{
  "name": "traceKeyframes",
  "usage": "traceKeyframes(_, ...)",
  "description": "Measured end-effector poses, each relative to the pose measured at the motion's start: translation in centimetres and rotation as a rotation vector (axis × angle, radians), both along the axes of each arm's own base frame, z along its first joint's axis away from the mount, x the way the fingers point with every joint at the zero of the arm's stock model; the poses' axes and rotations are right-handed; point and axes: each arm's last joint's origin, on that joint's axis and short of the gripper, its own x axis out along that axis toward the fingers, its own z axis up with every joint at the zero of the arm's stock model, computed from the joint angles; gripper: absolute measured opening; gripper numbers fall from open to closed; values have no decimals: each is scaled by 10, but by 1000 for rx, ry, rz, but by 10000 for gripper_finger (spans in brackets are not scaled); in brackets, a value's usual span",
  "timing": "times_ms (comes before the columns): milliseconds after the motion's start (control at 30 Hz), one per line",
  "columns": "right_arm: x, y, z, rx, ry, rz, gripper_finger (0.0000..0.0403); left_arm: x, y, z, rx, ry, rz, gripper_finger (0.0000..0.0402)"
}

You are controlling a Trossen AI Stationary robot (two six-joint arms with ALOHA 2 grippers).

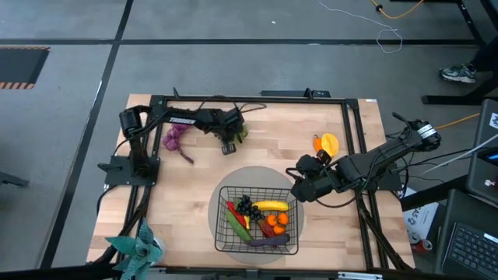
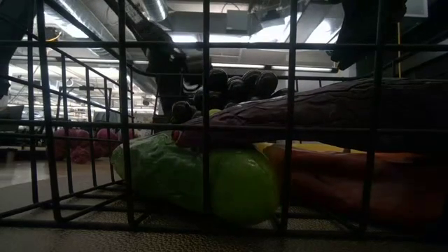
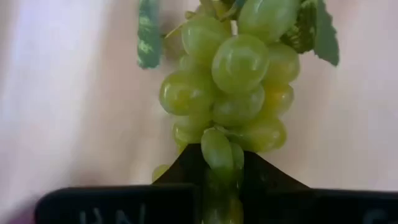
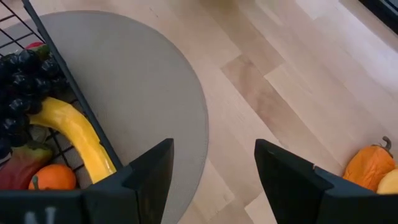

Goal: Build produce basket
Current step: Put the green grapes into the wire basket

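**Wooden table, grey floor, basket on the mat**

The pale wooden plank table (image 1: 194, 187) stands on a grey floor. The round grey mat (image 1: 233, 183) carries the black wire-mesh basket (image 1: 220, 225), holding a yellow banana (image 1: 271, 205). The left gripper (image 1: 236, 136) clasps a green grape bunch (image 3: 233, 93). The right gripper (image 4: 211, 168) hangs parted beside the basket.

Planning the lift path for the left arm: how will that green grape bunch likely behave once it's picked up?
The green grape bunch looks knobbly, so it may dangle and swing from the left gripper, shut on its lower grapes. The glossy skins suggest some slip. Probably light, but that is a guess.
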Motion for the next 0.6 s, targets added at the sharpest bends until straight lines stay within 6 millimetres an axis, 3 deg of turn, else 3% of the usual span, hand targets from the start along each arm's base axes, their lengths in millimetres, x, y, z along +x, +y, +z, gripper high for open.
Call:
traceKeyframes(133, 0, 0, 0, -1, 0, 0, 226, -3, -15, 28, 7, -66, -1, 28)
traceKeyframes(400, 0, -2, 1, -83, -39, -36, 226, -22, -61, 114, 63, -367, -25, 22)
traceKeyframes(600, -4, -9, 3, -265, -73, -111, 226, -37, -105, 157, -106, -597, -122, 18)
